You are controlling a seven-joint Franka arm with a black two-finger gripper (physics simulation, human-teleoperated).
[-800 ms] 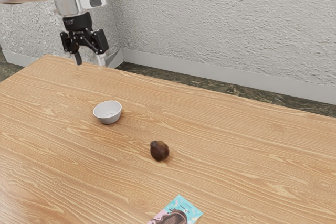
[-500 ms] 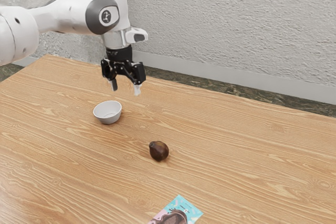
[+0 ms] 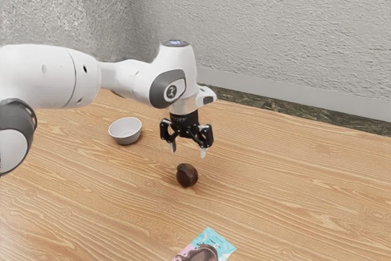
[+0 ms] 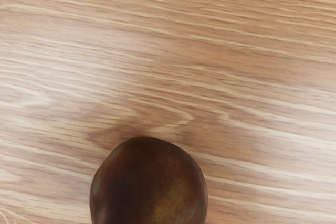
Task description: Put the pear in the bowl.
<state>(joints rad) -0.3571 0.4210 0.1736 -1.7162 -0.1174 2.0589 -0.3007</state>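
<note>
With a clock face being laid over the exterior view and centred on the dark pear [image 3: 187,176], the gripper [image 3: 188,151] is being held toward twelve o'clock, above the pear and apart from it. Its two fingers are being held wide, with nothing between them, presumably so that the pear can be straddled without being knocked. The pear is being borne by the wooden table [image 3: 293,175], its narrower end seemingly being pointed toward eleven o'clock; by its rounded body, rolling is being risked should one side be touched first. The white bowl [image 3: 125,131] is being supported upright toward ten o'clock, its mouth being turned upward, so the pear can be received from above. Between five and six o'clock, the printed packet [image 3: 206,250] is apparently being given no part. The grasp is being prepared, it seems: a centred descent and an even squeeze are being called for, then a lift toward ten o'clock.
</note>
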